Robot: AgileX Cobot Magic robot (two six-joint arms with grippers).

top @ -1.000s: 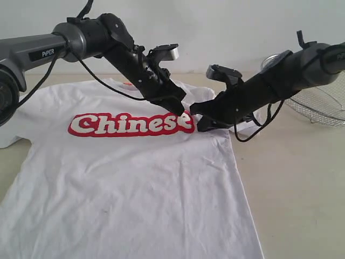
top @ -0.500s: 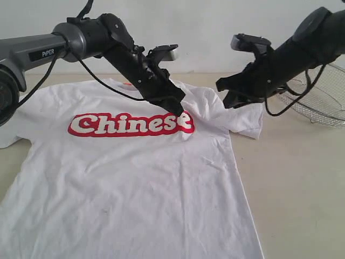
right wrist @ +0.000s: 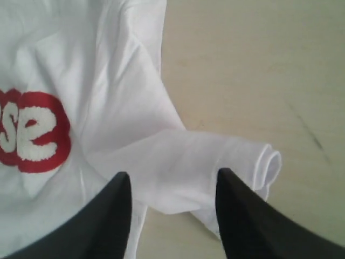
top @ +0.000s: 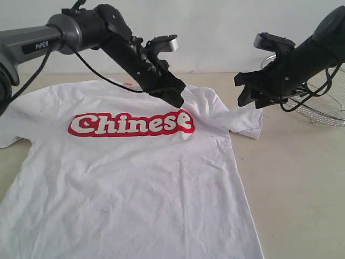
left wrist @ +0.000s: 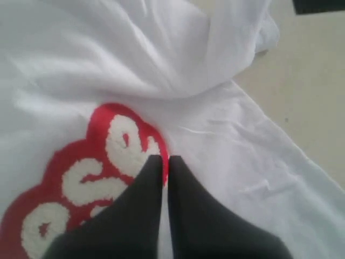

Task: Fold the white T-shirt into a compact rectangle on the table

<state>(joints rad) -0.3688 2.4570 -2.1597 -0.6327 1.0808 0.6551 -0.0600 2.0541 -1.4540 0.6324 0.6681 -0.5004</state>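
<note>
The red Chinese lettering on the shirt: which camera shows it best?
The exterior view: the whole red lettering reads across the white T-shirt. The left wrist view catches only its last letters; the right wrist view just "se".

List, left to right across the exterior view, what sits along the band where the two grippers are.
orange neck tag → left gripper → right gripper → wire-mesh basket

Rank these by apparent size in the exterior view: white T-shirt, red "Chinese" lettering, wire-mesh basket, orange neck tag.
1. white T-shirt
2. red "Chinese" lettering and wire-mesh basket: these look alike. The basket is cut off by the picture edge, so they are left unranked.
3. orange neck tag
</note>
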